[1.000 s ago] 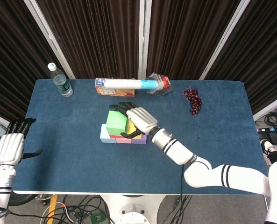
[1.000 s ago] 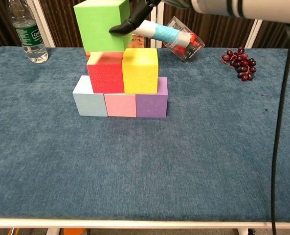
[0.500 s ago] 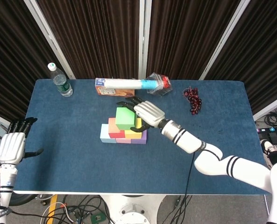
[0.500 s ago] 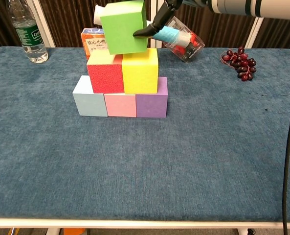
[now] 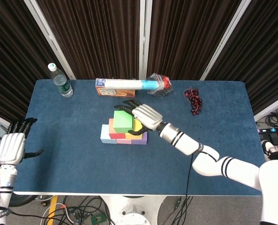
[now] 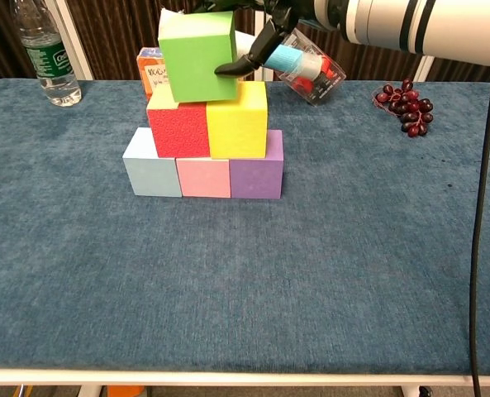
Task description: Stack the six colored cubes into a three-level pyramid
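Observation:
A light blue cube, a pink cube and a purple cube form the bottom row on the blue table. Above them stand a red cube and a yellow cube. My right hand grips the green cube at its right side, holding it slightly tilted at the top of the red and yellow pair. Whether it touches them I cannot tell. My left hand hangs open off the table's left edge, holding nothing.
A water bottle stands at the back left. An orange box with a tube on it and a clear plastic cup lie at the back centre. A bunch of dark grapes lies at the back right.
The right hand carried the green cube rightwards from above the red cube, then lowered it over the seam between the red and yellow cubes. The left hand has not moved.

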Motion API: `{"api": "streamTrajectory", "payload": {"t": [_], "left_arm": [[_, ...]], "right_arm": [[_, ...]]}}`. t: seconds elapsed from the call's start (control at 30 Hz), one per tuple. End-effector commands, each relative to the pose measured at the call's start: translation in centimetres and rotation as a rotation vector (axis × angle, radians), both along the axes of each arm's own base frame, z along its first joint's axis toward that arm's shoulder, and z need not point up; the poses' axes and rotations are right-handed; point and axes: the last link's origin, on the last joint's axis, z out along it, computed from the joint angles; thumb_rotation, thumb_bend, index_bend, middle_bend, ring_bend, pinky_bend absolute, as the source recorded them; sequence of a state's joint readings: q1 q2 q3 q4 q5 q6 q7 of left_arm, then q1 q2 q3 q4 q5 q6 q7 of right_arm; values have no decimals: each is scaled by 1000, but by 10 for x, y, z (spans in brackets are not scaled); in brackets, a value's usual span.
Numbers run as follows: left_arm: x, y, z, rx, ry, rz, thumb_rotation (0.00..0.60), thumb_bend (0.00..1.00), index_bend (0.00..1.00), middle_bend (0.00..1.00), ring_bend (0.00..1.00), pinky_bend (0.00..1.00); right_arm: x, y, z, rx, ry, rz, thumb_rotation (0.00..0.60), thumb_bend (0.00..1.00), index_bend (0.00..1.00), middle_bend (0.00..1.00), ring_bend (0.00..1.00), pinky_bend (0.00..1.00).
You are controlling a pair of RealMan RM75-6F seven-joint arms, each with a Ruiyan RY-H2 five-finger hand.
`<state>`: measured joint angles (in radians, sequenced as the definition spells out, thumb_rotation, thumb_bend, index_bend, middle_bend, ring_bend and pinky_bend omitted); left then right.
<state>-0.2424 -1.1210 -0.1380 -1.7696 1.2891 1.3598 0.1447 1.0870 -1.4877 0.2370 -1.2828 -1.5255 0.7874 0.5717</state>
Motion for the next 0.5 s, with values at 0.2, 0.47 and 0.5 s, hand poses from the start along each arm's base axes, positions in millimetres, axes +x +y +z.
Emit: {"api": "streamTrajectory", "payload": {"t": [0.2,0.47,0.5], "left_arm": [[0,0,0,-6,-7,0,600,0,146,104,47,64],[-1,-1,0,-12,-13,-2,600,0,146,104,47,64],[-1,-1,0,-11,-14,-3,600,0,146,104,46,64]], "right_arm": [[-3,0,-2,-2,1,-6,600,301,88,272,0,0],[-3,0,-3,-7,2,-2,600,302,88,272,0,0],[-3,0,-3,-6,3,-2,600,302,88,272,0,0]]}}
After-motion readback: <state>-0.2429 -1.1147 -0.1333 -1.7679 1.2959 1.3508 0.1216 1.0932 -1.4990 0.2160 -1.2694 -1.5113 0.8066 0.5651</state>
